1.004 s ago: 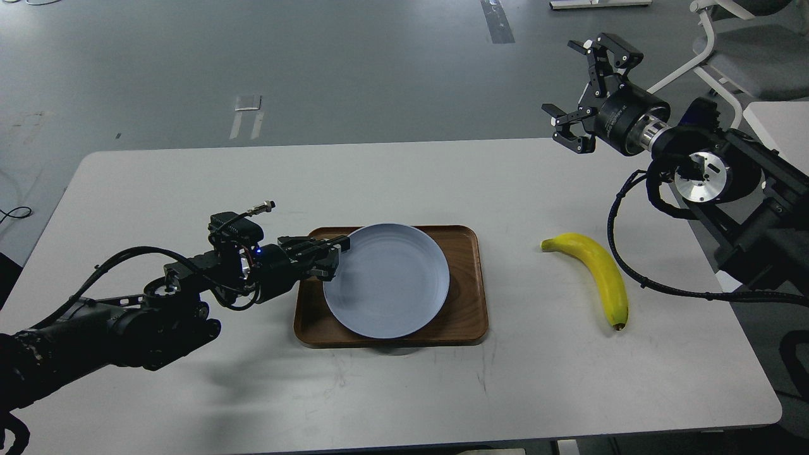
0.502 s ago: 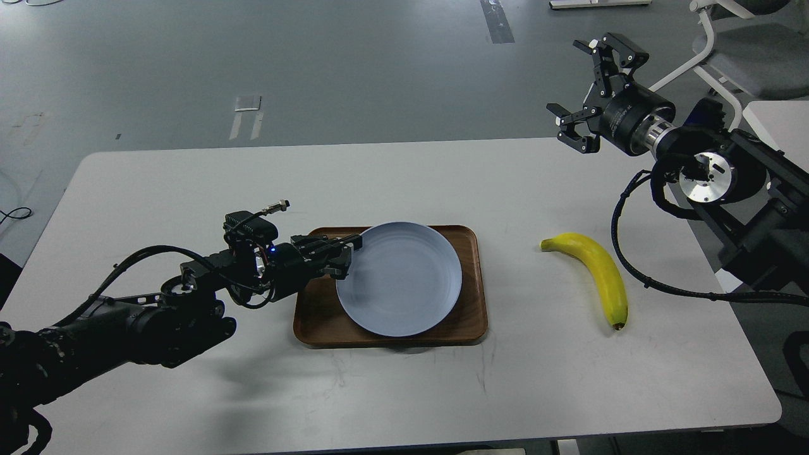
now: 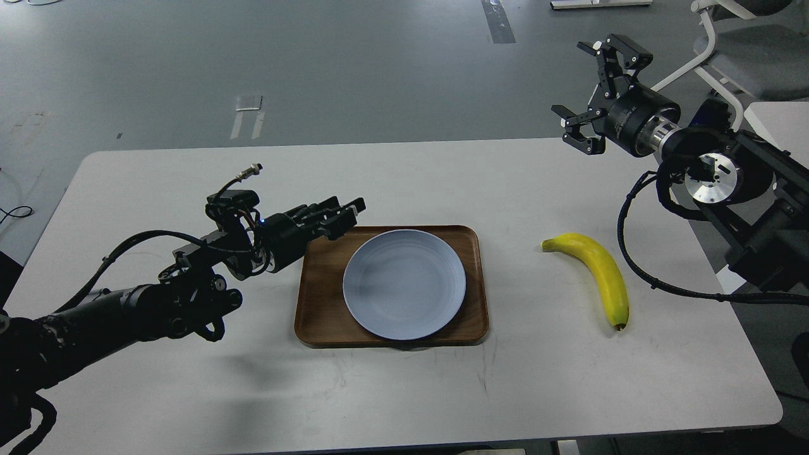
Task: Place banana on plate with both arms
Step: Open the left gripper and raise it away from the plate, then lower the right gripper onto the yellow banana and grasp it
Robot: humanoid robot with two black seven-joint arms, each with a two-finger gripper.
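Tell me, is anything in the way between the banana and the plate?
Nothing visible. Only bare table and the low right rim of the wooden tray lie between the banana and the plate. The plate is empty, and both hands are off to the sides.

Two black jointed arms, cabled and metal-ringed

The left arm (image 3: pixel 126 309) is matte black with looping black cables, a small blue light near its wrist and a silver plug-like connector sticking out toward 1 o'clock; its left gripper (image 3: pixel 344 212) is black, fingers dark and hard to separate. The right arm (image 3: pixel 727 183) is black with silver joint rings, a round silver disc face, a thick black cable and a blue patch; the right gripper (image 3: pixel 594 88) has skeletal, black fingers with pale tips.
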